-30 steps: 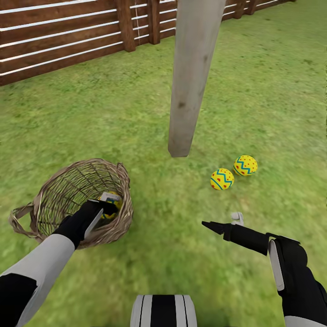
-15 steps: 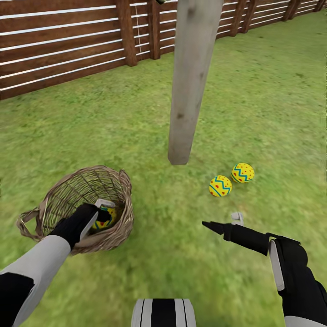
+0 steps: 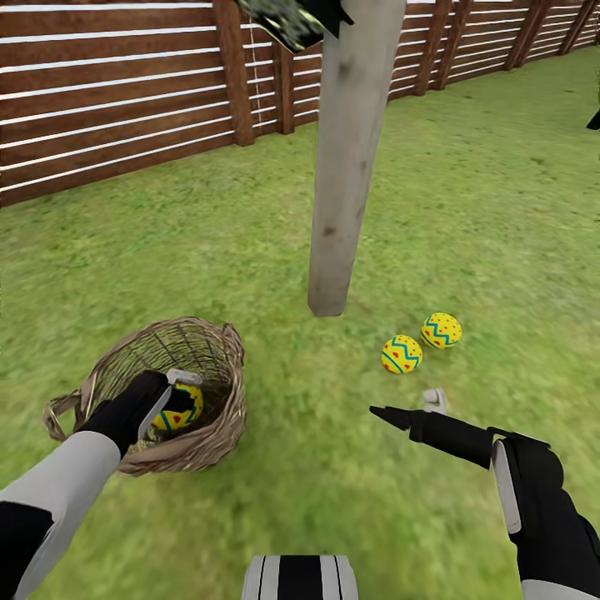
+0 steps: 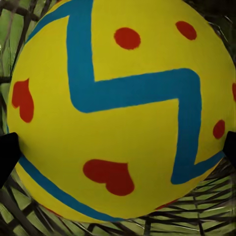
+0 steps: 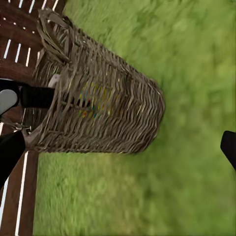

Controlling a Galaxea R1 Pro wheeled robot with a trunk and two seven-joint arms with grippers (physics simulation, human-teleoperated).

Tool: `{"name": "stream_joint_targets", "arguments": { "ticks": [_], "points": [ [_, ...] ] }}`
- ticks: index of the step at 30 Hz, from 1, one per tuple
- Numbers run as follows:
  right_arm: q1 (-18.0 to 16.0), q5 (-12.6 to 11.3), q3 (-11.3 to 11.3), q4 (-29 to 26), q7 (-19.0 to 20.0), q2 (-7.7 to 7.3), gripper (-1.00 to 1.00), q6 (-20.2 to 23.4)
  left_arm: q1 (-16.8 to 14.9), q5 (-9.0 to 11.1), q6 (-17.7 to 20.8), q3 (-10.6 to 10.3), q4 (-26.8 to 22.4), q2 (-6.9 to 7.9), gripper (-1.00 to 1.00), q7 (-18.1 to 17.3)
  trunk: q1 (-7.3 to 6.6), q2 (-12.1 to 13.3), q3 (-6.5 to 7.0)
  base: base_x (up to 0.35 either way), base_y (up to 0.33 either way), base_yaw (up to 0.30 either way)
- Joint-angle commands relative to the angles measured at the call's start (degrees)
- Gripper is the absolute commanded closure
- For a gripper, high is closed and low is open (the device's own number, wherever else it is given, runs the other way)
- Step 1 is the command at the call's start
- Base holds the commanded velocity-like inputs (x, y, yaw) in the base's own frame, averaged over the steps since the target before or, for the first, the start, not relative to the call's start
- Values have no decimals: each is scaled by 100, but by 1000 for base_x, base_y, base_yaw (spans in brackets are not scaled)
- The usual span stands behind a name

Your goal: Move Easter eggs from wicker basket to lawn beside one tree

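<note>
The wicker basket [image 3: 212, 433] stands on the lawn [image 3: 467, 208] at the lower left. My left gripper [image 3: 182, 390] reaches into it and is shut on one Easter egg [image 3: 180, 412], yellow with red dots and a blue zigzag. In the left wrist view that egg [image 4: 118, 108] sits between dark fingertips [image 4: 7, 155] at both edges. Two more Easter eggs [image 3: 402, 353] [image 3: 442, 330] lie on the grass right of the tree's pale trunk [image 3: 346, 167]. My right gripper [image 3: 410, 407] hovers open just short of them. The right wrist view looks at the basket [image 5: 105, 105] side-on.
A brown slat fence [image 3: 108, 100] bounds the garden along the back. A dark speckled panel shows at the top of the trunk. Open grass stretches to the right and between the basket and the trunk.
The camera has tilted up, so the whole picture has slid down. My left gripper has drawn slightly back inside the basket and the egg in it shows more. The right arm is unmoved.
</note>
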Motion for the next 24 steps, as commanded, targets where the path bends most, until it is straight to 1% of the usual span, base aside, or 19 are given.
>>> {"name": "stream_joint_targets", "arguments": {
  "ticks": [1, 3, 4, 6, 7, 9, 11, 14, 16, 20, 24],
  "points": [
    [-3, -5, -7, -2, 21, -4, -100, 44, -6, 109, 24, -39, -8, 10, 100, 14, -3, 0, 19, 0, 0, 0],
    [-3, -4, -9, -2, 26, -7, -100, 43, -20, 213, 39, -38, -8, 27, 100, 12, -8, 3, 63, 0, 0, 0],
    [-3, -2, -6, -2, 21, -4, -100, 44, -23, 231, 50, -9, -8, 34, 100, 12, -11, 4, 85, 0, 0, 0],
    [-3, 1, 7, -2, -1, 5, -100, 46, -20, 255, 66, 294, -13, 42, 100, 12, -16, 7, 130, 0, 0, 0],
    [-3, 0, 8, -2, 1, 8, -100, 43, -16, 260, 72, 489, -15, 47, 100, 3, -19, 8, 152, 0, 0, 0],
    [-3, -2, 6, -2, 9, 12, -100, 40, -10, 265, 89, 652, -39, 52, 100, -3, -24, 11, 196, 0, 0, 0],
    [-3, -2, 3, -2, 11, 16, -100, 39, -4, 269, 122, 701, -202, 54, 100, -5, -29, 13, 240, 0, 0, 0],
    [-3, 4, 31, -2, -19, 15, -100, 38, 2, 272, 137, 720, -512, 53, 100, -9, -37, 17, 307, 0, 0, 0],
    [-3, 3, 38, -2, -22, 14, -100, 38, 5, 275, 145, 723, -610, 51, 100, -13, -42, 20, 351, 0, 0, 0],
    [-3, 3, 29, -2, -15, 16, -100, 38, 9, 274, 473, 728, -956, 50, 100, -15, -52, 25, 440, 0, 0, 0],
    [-3, 2, 26, -2, -10, 19, -100, 38, 15, 298, 594, 733, -1040, 39, 100, -12, -62, 31, 528, 0, 0, 0]
  ]
}}
